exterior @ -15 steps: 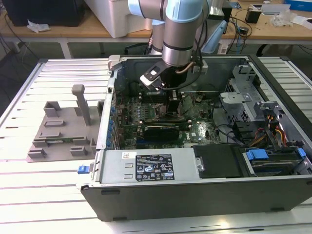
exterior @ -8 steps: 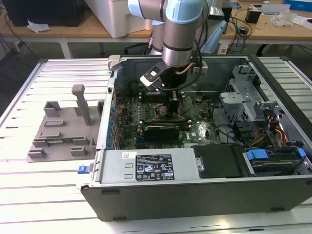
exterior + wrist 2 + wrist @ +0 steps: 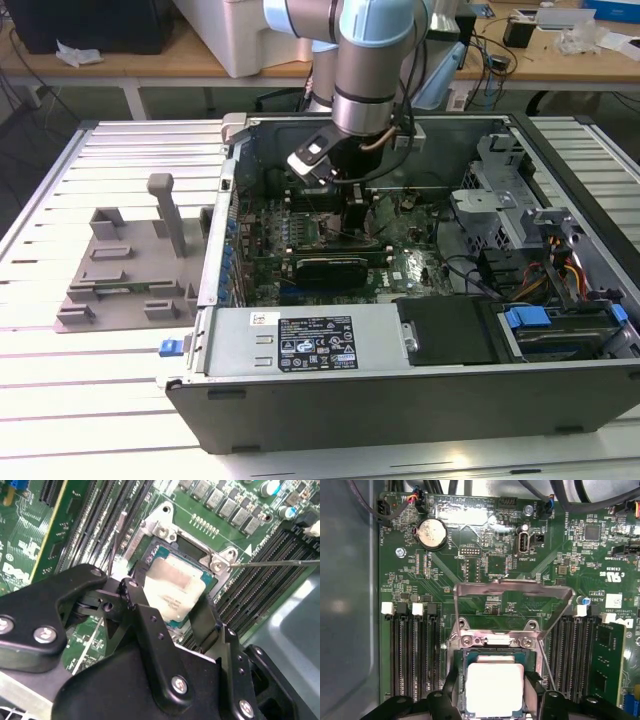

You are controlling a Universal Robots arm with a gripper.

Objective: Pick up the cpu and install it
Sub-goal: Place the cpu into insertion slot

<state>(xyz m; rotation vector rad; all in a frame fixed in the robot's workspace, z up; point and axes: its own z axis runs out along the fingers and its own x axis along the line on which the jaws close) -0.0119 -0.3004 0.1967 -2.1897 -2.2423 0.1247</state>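
Note:
The cpu [image 3: 172,587], a small square chip with a silver-grey top, lies level in the motherboard socket [image 3: 163,528] inside the open computer case [image 3: 400,405]. My gripper [image 3: 171,602] reaches straight down over it, and its black fingers [image 3: 142,602] stand open at two opposite edges of the chip. In the first wrist view the cpu [image 3: 494,687] shows between the same gripper [image 3: 492,696] tips, with the socket's metal load plate [image 3: 512,587] swung up behind it. In the exterior view the gripper [image 3: 357,205] hangs low over the board and hides the chip.
Memory slots [image 3: 412,655] flank the socket on both sides. A memory module sits in front of the gripper. A grey plastic tray with posts [image 3: 125,265] stands at the exterior view's left, outside the case. A power supply [image 3: 300,345] and a drive cage [image 3: 500,200] crowd the case.

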